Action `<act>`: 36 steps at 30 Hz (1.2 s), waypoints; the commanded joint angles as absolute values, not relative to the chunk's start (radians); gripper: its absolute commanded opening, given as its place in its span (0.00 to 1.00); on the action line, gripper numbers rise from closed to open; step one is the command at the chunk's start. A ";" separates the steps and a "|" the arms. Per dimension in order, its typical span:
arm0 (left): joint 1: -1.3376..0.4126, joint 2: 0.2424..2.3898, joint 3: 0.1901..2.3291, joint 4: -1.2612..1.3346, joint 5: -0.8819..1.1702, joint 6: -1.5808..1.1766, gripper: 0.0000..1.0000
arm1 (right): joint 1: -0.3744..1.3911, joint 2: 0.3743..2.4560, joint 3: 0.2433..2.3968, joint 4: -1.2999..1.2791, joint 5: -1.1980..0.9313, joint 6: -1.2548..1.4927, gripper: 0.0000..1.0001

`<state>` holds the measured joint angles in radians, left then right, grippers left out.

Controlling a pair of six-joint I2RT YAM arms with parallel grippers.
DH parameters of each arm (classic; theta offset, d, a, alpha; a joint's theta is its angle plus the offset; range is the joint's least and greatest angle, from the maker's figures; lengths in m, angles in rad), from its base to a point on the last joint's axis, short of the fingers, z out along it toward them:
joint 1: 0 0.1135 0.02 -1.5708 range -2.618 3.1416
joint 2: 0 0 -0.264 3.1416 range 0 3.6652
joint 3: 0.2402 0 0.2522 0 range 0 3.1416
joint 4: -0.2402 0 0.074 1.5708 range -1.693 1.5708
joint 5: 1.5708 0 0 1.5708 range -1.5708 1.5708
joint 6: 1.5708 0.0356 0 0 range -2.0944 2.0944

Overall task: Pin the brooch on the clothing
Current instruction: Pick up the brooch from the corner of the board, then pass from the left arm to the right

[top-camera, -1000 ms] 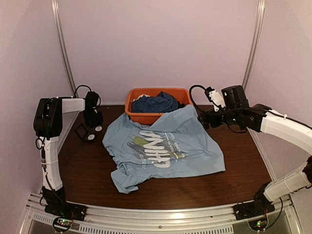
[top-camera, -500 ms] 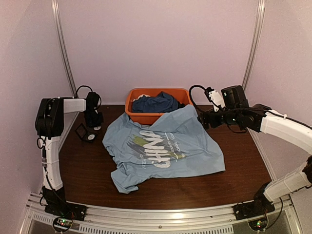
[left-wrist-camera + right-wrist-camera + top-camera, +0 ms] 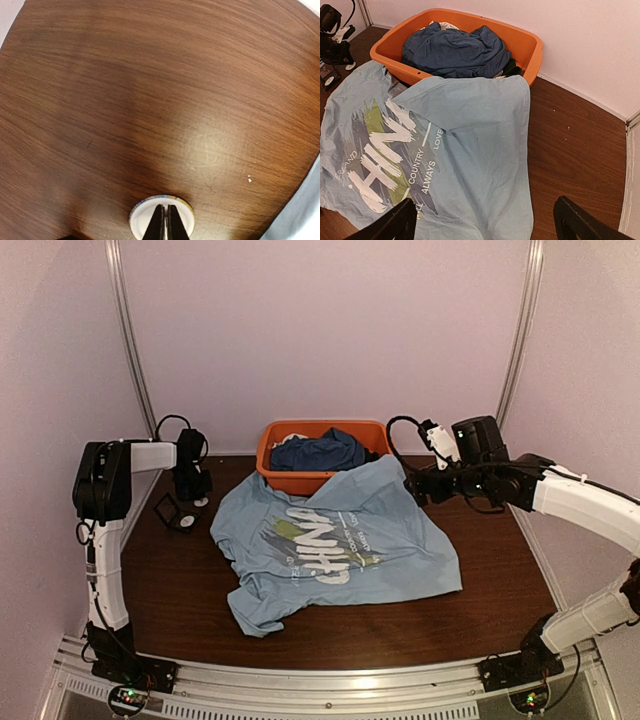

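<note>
Standing behind the two arms, I looked down on a brown tabletop (image 3: 500, 570). A light blue shirt (image 3: 330, 550) was spread across its middle, print side up. The shirt's far edge lapped against an orange basket (image 3: 300, 481) that held a dark blue garment (image 3: 320, 452).

The brooch (image 3: 145, 218), a small round white-faced disc, lay flat on bare wood at the far left. It was well apart from the shirt and near a small black case (image 3: 165, 510). The left arm (image 3: 100, 480) reached down to it. In the wrist view its jaws were pressed together, their tips right over the disc's centre. I could not tell whether they pinched any part of it or only touched it.

The right arm (image 3: 570, 495) hung above the shirt's far right corner, near the basket. Its jaws were spread wide and held nothing, and the cloth below them lay untouched.

By my judgement the task was at its first step. The shirt was laid out and ready, but the brooch was not yet lifted or carried over, and nothing was fastened to the cloth. What remained was securing the disc, bringing it across to the shirt, steadying the fabric, likely with the right arm, and pinning it.
</note>
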<state>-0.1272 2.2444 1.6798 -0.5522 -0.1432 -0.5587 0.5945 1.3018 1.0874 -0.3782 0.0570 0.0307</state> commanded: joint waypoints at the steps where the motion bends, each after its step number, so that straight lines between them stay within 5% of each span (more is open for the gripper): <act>1: -0.127 2.266 1.703 -0.573 -0.158 -0.548 0.00 | 0.601 1.310 1.099 -0.396 0.079 0.037 0.97; 22: -0.175 2.067 1.692 -0.577 -0.064 -0.566 0.00 | 0.620 1.313 1.091 -0.383 0.044 0.036 0.98; 36: -0.424 1.827 1.574 -0.485 0.167 -0.590 0.00 | 0.641 1.210 0.907 -0.023 -0.327 -0.100 1.00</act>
